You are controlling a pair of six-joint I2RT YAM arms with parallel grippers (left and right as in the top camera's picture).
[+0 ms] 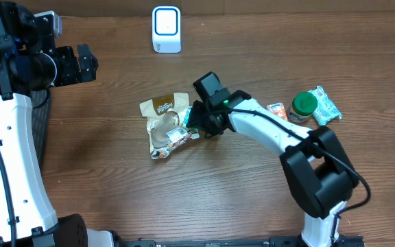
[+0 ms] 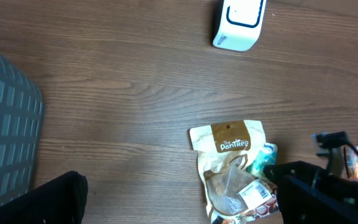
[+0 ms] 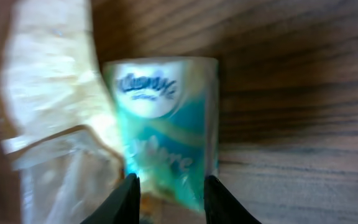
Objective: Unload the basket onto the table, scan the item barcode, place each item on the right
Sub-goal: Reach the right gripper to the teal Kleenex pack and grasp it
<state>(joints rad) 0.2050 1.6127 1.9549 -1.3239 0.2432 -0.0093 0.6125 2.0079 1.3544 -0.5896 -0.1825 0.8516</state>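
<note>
1. Two fingers of the left gripper (image 1: 88, 63) stand wide apart with nothing between them. It hangs at the far left, well clear of the goods, which I judge leaves the work to the other arm.
2. The scanner (image 1: 166, 29), a small white box with rounded corners and a blue-edged face, stands upright at the back of the wood-grain surface (image 1: 115, 192), its face open to whatever gets lifted toward it.
3. A crinkled snack bag (image 1: 162, 110) lies flat in the middle: a tan paper top, a clear film body, and a white label (image 2: 257, 193) near its lower end.
4. The tissue pack (image 3: 166, 137), soft teal-and-white plastic, lies just beside the bag's right edge, touching it. The right gripper (image 3: 171, 199) is down on it with one finger on each long side, probably to pick it up for scanning; I cannot tell whether the fingers press it yet.
5. At the right, set apart as if waiting their turn, are an orange sachet (image 1: 277, 110), a green-lidded jar (image 1: 303, 106) and a second tissue pack (image 1: 326, 104), close together.
</note>
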